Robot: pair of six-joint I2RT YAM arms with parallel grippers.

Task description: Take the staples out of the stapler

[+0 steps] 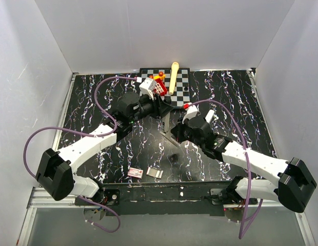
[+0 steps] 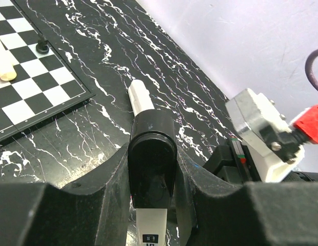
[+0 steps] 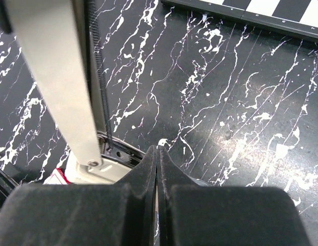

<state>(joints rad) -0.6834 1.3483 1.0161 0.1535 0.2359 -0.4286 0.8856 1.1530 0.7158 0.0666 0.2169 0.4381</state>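
Note:
My left gripper (image 1: 158,110) is shut on the stapler (image 1: 164,123) and holds it over the middle of the table. In the left wrist view the fingers (image 2: 110,179) clamp the stapler's black rounded end (image 2: 151,138). The stapler stands open: in the right wrist view its silver-grey metal top (image 3: 51,77) with a thin spring rises at the left. My right gripper (image 3: 159,151) is shut just beside the stapler's hinge; it also shows in the top view (image 1: 175,132). I cannot tell if it pinches anything. Pale silvery staples (image 1: 155,173) lie near the table's front edge.
A small red-and-white box (image 1: 136,172) lies left of the staples. A chessboard (image 1: 182,95) at the back holds a yellow wooden piece (image 1: 174,77) and small red pieces. A white rounded stick (image 2: 141,97) lies on the table beyond the stapler. White walls enclose the table.

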